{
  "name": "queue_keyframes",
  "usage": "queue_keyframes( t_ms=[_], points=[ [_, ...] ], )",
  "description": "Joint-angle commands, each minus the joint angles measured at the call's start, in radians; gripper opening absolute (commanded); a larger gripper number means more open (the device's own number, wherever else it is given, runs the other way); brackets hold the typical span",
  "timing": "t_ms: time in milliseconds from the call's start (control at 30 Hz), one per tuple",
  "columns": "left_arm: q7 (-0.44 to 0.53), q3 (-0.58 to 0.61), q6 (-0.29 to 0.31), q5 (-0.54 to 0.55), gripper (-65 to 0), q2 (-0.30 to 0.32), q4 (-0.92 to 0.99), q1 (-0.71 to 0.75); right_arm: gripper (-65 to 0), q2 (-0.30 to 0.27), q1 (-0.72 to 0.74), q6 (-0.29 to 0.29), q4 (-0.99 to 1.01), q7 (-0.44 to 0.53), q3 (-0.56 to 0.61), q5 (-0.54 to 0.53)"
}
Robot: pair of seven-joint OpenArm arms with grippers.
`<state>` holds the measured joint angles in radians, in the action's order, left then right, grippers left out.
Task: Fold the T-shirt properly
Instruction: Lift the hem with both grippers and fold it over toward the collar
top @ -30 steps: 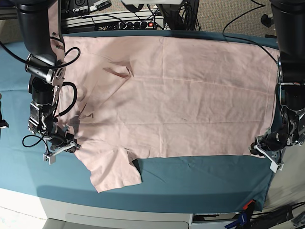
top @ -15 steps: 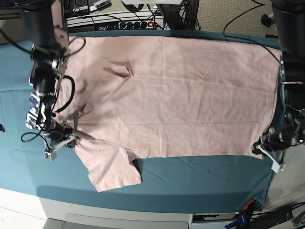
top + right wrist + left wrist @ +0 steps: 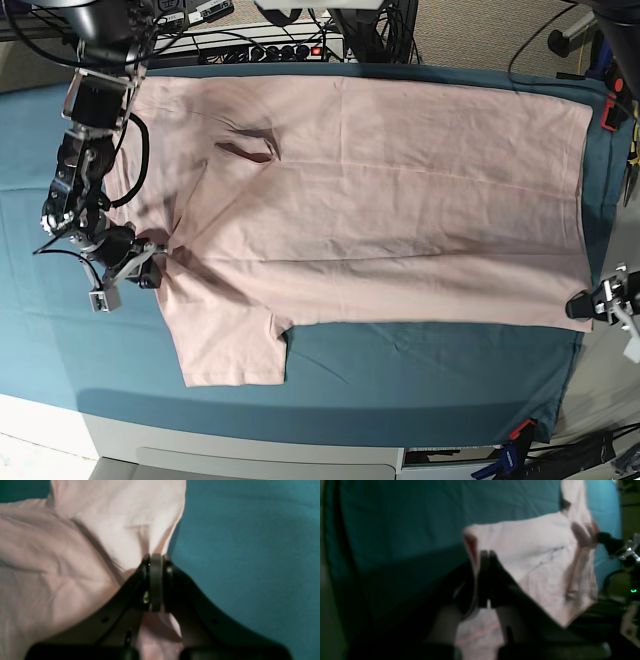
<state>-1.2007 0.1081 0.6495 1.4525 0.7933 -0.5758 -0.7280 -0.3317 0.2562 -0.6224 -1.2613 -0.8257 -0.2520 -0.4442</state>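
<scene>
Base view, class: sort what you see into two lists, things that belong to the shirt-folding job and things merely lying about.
Belongs to the job:
T-shirt
left gripper, pinching the shirt's corner
right gripper, pinching the shirt's edge

Just lying about:
teal tablecloth
power strip behind the table
cables

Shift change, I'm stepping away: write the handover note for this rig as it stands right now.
Right gripper: shut on the T-shirt at its shoulder-side edge.
Left gripper: shut on the T-shirt's bottom hem corner.
T-shirt lies on the teal tablecloth, far side folded in and near edge held up, collar toward the right arm, near sleeve sticking out toward the table front.
Done: both near-edge grips taken.
Left: the near-side fold, now under way, and the later folds.
</scene>
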Motion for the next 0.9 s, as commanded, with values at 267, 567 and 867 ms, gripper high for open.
queue_keyframes(
  t_ms=[267, 567, 867],
  points=[
    [-0.093, -0.006, 0.049, 0.031, -65.0, 0.073, -0.011, 0.093, -65.0, -0.097, -0.145, -0.003, -0.138, -0.009, -0.005, -0.078],
    [-0.093, -0.006, 0.049, 0.031, -65.0, 0.074, -0.011, 0.163, -65.0, -0.195, -0.234, -0.003, -0.192, -0.105, -0.005, -0.208],
    [-0.112, -0.006, 0.049, 0.031, -65.0, 0.074, -0.011, 0.169, -65.0, -0.2, -0.301, -0.003, -0.233, -0.173, -0.018, -0.266]
  ],
)
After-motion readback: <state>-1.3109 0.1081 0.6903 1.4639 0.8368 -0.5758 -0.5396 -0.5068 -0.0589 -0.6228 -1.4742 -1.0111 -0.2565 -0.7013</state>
